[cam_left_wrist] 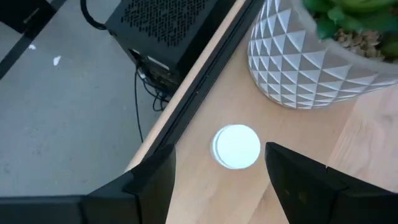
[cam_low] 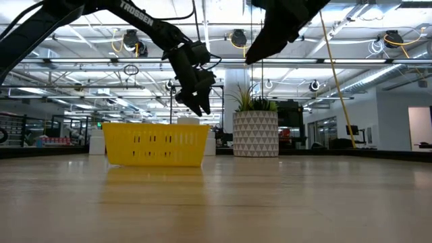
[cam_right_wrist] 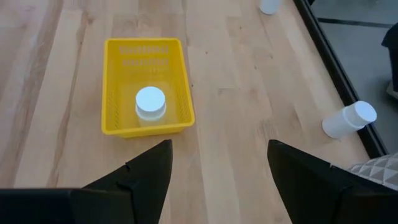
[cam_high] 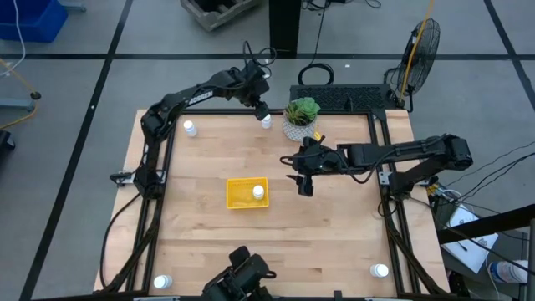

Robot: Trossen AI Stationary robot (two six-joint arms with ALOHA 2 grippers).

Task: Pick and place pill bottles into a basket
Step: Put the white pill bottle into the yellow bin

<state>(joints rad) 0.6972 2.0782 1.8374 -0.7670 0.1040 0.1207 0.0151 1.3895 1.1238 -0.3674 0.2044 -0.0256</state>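
Observation:
The yellow basket (cam_high: 242,199) sits mid-table with one white pill bottle (cam_high: 258,191) standing in it; both show in the right wrist view (cam_right_wrist: 146,127) (cam_right_wrist: 150,102). My left gripper (cam_high: 262,109) is open at the far edge, above another pill bottle (cam_left_wrist: 236,147) that stands upright beside the plant pot; its fingers are still well above the cap without touching. My right gripper (cam_high: 303,186) is open and empty, right of the basket. Other bottles stand at the far left (cam_high: 190,127), near left corner (cam_high: 163,283) and near right corner (cam_high: 380,270).
A white patterned pot with a green plant (cam_high: 300,119) stands at the far edge, close to the right of my left gripper's bottle. A black rail (cam_left_wrist: 186,93) runs along the table's far edge. Bare wood lies in front of the basket.

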